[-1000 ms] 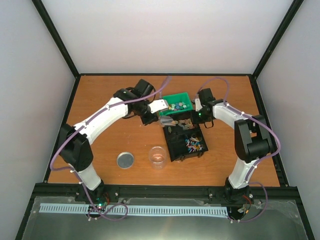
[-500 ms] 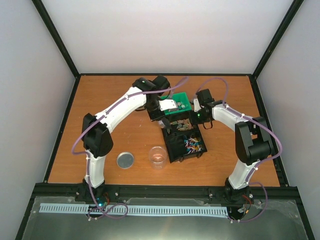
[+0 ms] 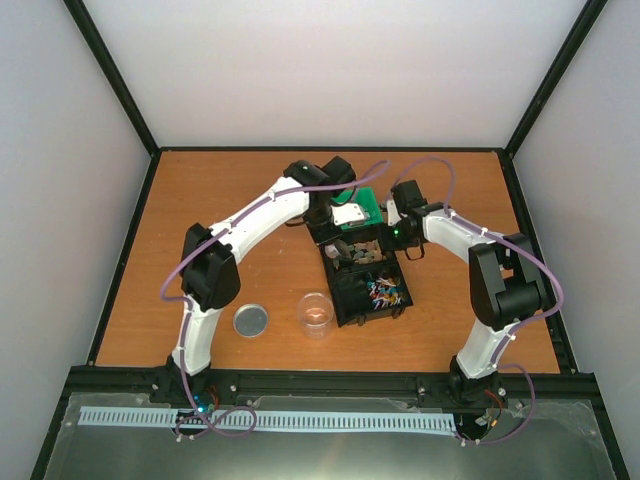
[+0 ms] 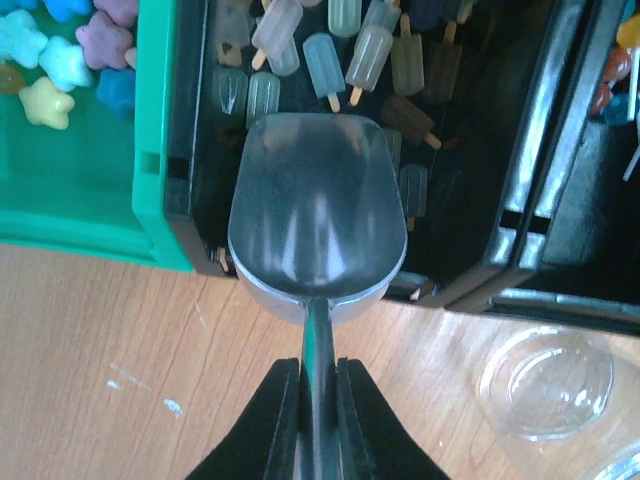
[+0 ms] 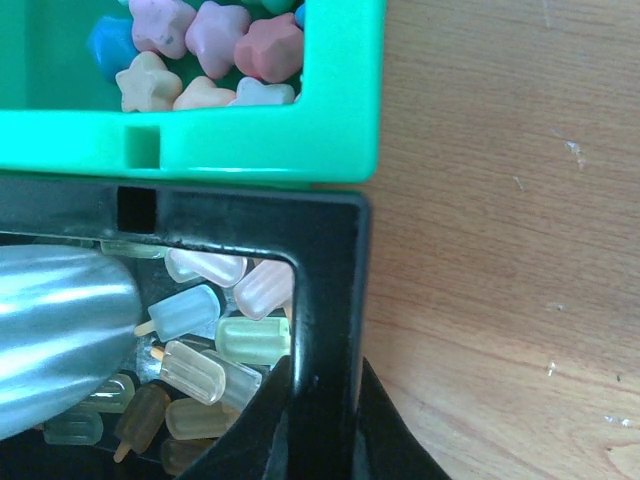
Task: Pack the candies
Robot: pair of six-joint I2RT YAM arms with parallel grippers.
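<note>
On the tabletop, right jaws clamp the black tray wall, steadying it. The green bin, touching its far side, holds the candies. Left jaws grip the empty scoop over popsicle pieces; reach farther and dig low.

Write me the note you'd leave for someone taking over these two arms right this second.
Left fingers: shut on the scoop handle; the scoop is empty, over the popsicle-shaped sweets in the black tray.
Right fingers: shut on the black tray's wall.
The star-shaped candies lie in the green bin, against the tray.
Clear cup looks empty; lid beside it.
Done: nothing packed. Left: scoop candies into the cup, probably lid it.
</note>
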